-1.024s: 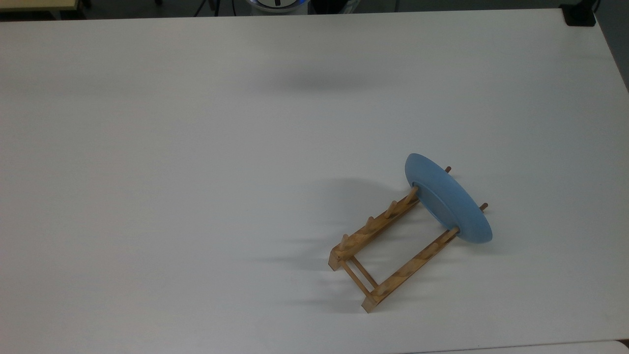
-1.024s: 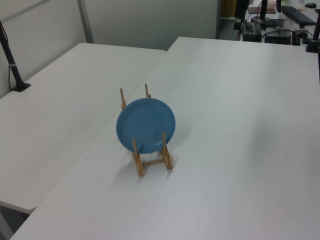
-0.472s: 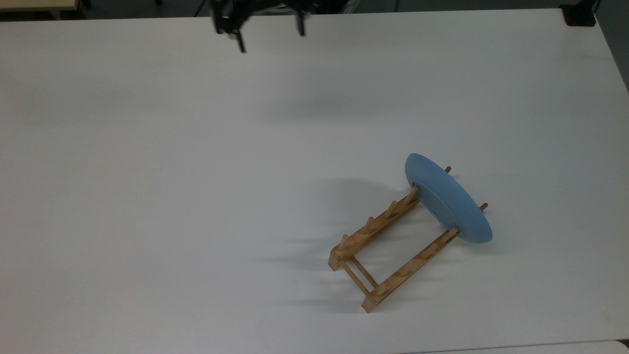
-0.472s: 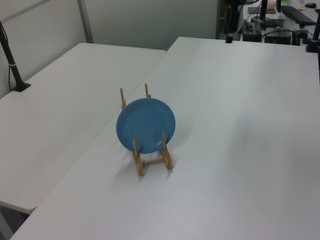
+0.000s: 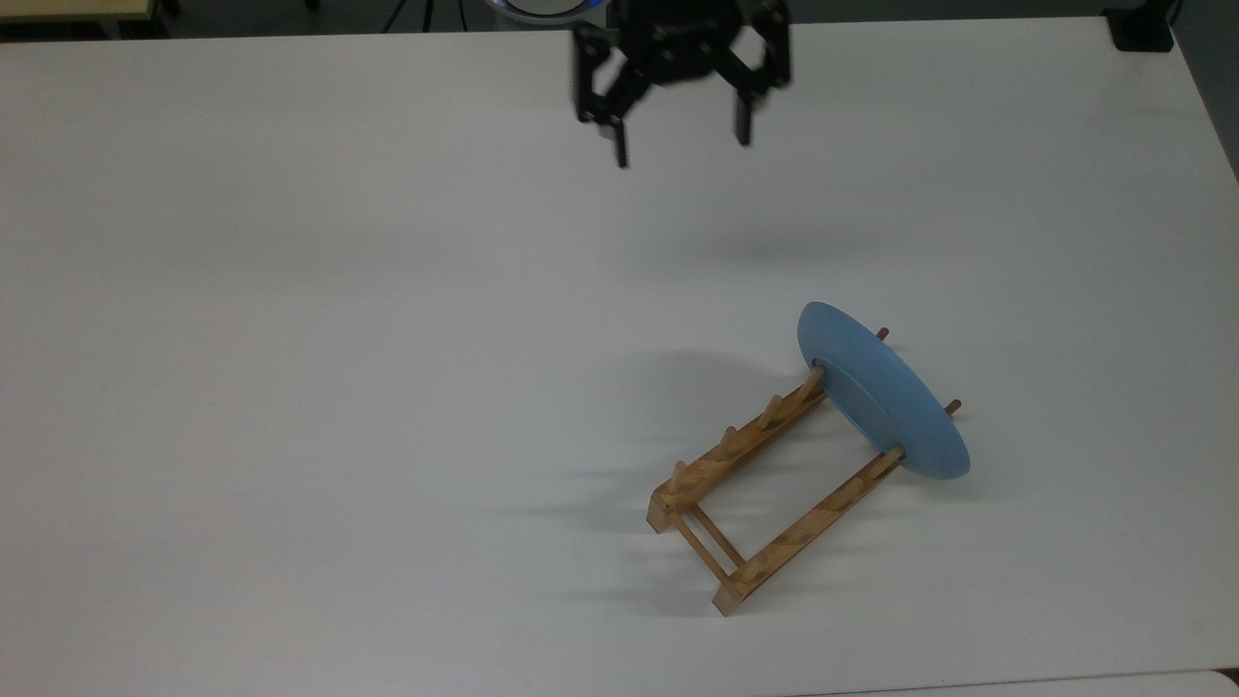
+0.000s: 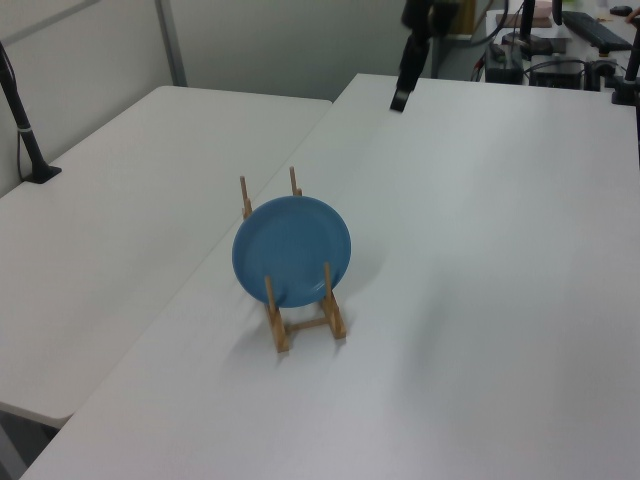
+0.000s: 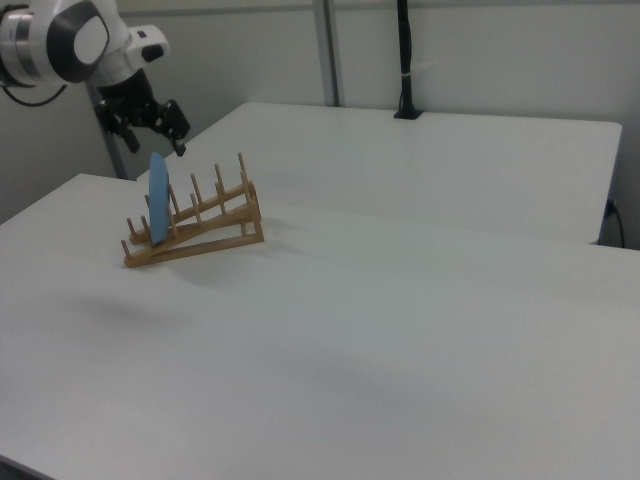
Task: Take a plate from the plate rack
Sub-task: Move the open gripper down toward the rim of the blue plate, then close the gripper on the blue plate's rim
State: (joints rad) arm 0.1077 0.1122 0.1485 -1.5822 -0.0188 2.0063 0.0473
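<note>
The light-blue plate [image 5: 881,392] stands on edge in the end slot of the wooden plate rack [image 5: 765,484], at the top view's lower right. It also shows face-on as the plate [image 6: 292,250] in the rack [image 6: 305,325], and edge-on as the plate [image 7: 158,212] in the rack [image 7: 200,230]. My gripper [image 5: 681,150] hangs open above the table near the top view's upper edge, well apart from the plate. Its fingers hold nothing. The gripper [image 6: 400,98] is far behind the rack in the left view, and the gripper [image 7: 150,138] is above the plate in the right view.
The rack stands on a wide white table [image 5: 290,387]. A second white table [image 6: 110,230] adjoins it, with a black post [image 6: 25,130] clamped on its far side. A black block [image 5: 1142,29] sits at the top view's upper right corner.
The gripper has come in from the top view's upper edge. It has moved rightward and lower in the top view, nearer the rack. Plate and rack have not moved.
</note>
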